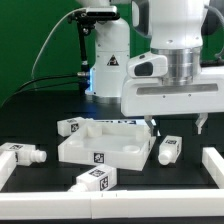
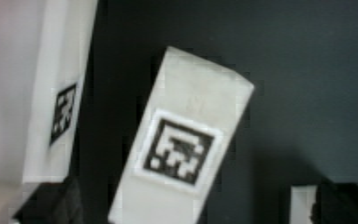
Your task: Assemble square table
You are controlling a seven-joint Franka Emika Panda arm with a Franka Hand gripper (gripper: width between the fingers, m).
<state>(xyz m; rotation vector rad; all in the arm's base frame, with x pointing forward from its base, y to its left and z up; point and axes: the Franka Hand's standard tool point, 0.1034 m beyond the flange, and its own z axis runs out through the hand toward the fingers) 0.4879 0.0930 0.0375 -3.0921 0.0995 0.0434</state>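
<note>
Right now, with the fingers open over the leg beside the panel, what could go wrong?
The leg below the open fingers lies tilted in the wrist view, not square to them, so closing may twist or push it rather than grip it. The leg also lies close to the square panel; a descending finger might hit the panel's raised rim.

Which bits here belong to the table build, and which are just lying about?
Job:
- panel
- legs

Lying about:
- border bar
</note>
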